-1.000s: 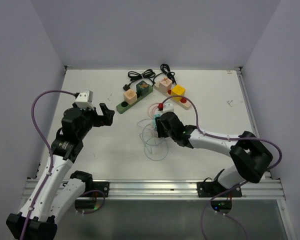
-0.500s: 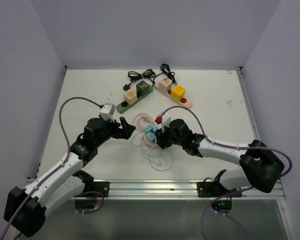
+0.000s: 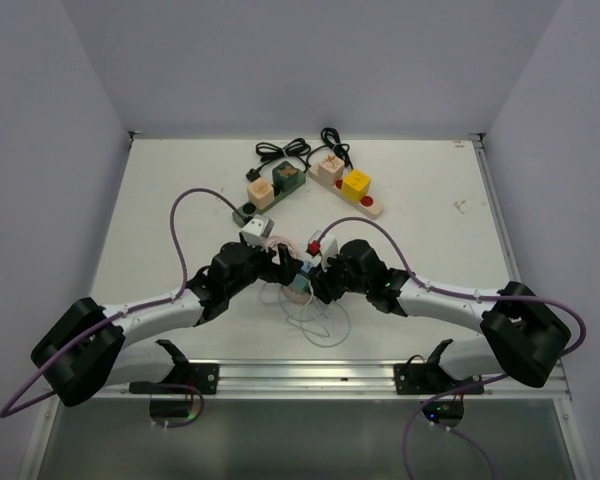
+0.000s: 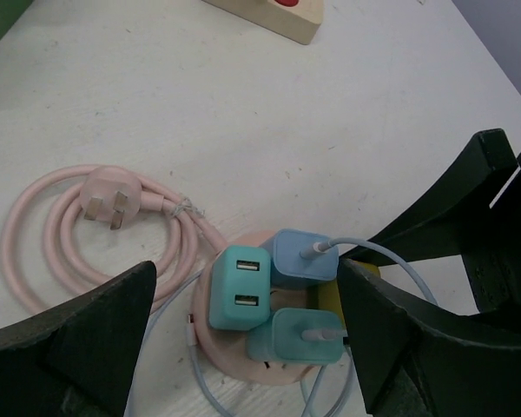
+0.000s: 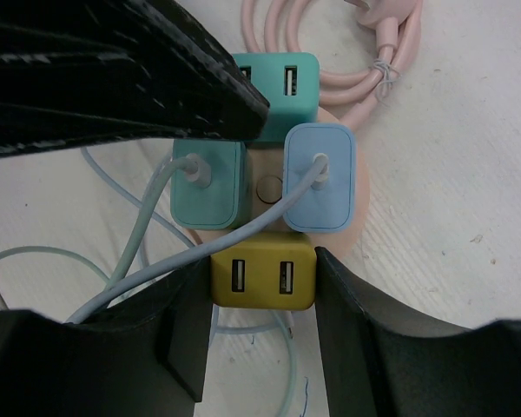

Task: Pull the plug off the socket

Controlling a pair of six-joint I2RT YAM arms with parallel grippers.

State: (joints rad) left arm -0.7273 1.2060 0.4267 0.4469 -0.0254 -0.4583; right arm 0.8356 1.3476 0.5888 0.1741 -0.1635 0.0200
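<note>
A round pink socket [image 4: 262, 372] lies on the table's near middle and carries several plugs: a teal one [image 4: 240, 287], a blue one [image 4: 300, 258], a second teal one [image 4: 300, 337] and a yellow one [image 5: 262, 271]. My right gripper [image 5: 262, 291] is shut on the yellow plug, with a finger [image 5: 184, 334] pressed against each side. My left gripper [image 4: 247, 317] is open just above the socket, its fingers [image 4: 87, 339] wide on either side, touching nothing. In the top view both grippers, the left gripper [image 3: 285, 263] and the right gripper [image 3: 318, 280], meet over the socket [image 3: 298, 287].
A coiled pink cable [image 4: 95, 208] with its loose plug lies beside the socket. Light blue cables [image 3: 315, 320] trail toward the near edge. A green power strip [image 3: 265, 195] and a wooden one [image 3: 348, 188] carry block plugs at the back, with black cables [image 3: 290, 150] behind.
My left arm has swung right and down from the table's left side to the socket. My right gripper stayed on the socket, shifting slightly toward the near edge.
</note>
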